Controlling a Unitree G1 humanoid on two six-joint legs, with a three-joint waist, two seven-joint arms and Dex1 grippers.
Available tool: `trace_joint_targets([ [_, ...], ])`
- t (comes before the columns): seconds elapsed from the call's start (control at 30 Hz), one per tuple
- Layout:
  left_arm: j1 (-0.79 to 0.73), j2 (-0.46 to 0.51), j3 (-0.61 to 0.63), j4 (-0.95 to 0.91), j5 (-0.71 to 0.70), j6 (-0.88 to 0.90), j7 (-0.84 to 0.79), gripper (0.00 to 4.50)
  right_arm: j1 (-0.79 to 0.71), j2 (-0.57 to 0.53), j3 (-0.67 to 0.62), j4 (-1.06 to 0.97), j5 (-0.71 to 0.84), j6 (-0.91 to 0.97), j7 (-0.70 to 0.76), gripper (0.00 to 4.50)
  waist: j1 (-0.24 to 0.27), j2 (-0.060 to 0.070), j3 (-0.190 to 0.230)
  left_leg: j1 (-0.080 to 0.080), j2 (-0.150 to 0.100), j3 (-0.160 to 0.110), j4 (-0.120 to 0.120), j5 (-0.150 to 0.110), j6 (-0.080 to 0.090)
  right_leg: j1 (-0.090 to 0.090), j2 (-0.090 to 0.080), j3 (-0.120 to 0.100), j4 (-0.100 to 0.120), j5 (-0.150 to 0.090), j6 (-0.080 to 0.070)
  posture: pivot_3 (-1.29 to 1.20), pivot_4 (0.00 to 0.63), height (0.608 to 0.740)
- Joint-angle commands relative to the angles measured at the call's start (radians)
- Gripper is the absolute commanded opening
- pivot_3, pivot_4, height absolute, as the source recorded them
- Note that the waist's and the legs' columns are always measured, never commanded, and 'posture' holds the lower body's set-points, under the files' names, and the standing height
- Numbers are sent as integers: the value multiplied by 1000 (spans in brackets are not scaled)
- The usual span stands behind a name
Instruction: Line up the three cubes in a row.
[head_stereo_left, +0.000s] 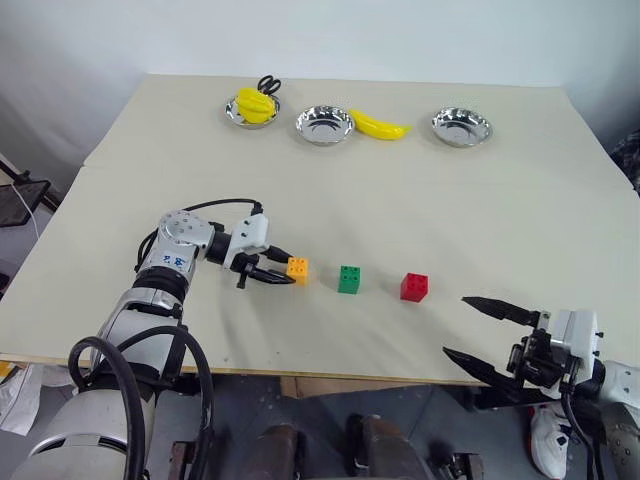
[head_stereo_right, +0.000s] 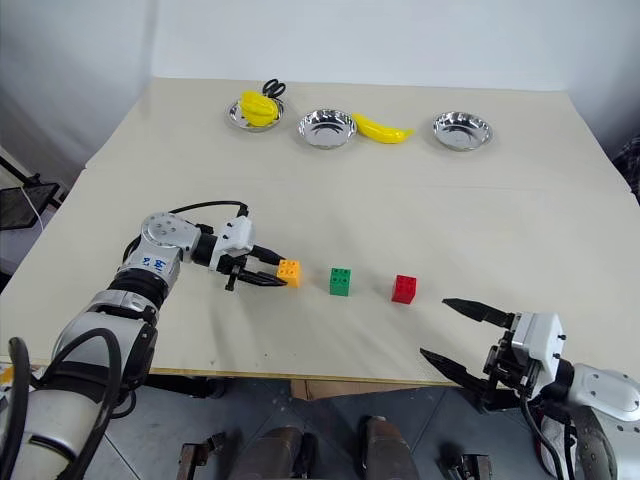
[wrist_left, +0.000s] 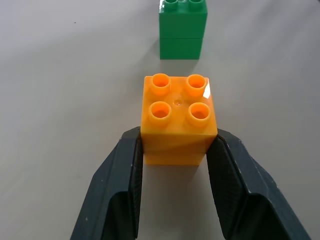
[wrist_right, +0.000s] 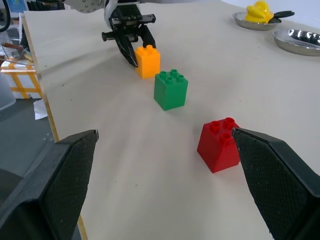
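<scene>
Left wrist view shows our left gripper (wrist_left: 174, 165) clamped on the small orange studded plastic brick (wrist_left: 178, 117); beyond it, open tabletop (wrist_left: 75, 75) separates the green studded brick (wrist_left: 182, 30). Our right gripper (head_stereo_left: 485, 332) gapes wide.

Three steel bowls (head_stereo_left: 324, 125) along the table's (head_stereo_left: 500, 220) far edge — a banana (head_stereo_left: 379, 126) between two.

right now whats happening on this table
The robot is lining up three toy cubes. Its left claw is shut on the orange cube, at the left end of the row on the table. The green cube sits next, then the red cube, all roughly in line with gaps between them. The right claw hangs open near the table's front edge, holding nothing.
</scene>
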Motion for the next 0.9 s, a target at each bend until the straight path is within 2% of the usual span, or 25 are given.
trace_joint_targets([
  [0.03,4,7,-5,-4,21,4,-46,1463,-10,9,6,12,1,-25,4,4500,-1,0,0,0,0,0,0,0,0,0,0,0,0,0,0,0,150,740],
  [0.27,6,14,-6,6,39,29,-2,1463,-24,11,23,29,-4,-39,5,4500,-1,0,0,0,0,0,5,0,0,0,0,1,1,0,0,0,150,740],
  [0.57,21,39,73,-26,-25,-2,-11,4348,-41,10,38,44,-8,-45,13,4500,-1,0,0,-1,0,0,8,0,0,0,0,1,5,0,0,0,150,740],
  [0.7,87,120,144,-120,-109,27,-104,4348,-64,-7,35,77,-3,-48,39,4500,-7,0,0,0,0,0,7,0,0,-1,0,1,7,0,0,0,150,740],
  [0.9,399,343,231,-491,-271,198,-94,4348,-130,-80,-14,214,24,-54,148,4500,-25,0,0,0,0,0,7,-1,0,0,0,2,8,0,0,0,150,740],
])
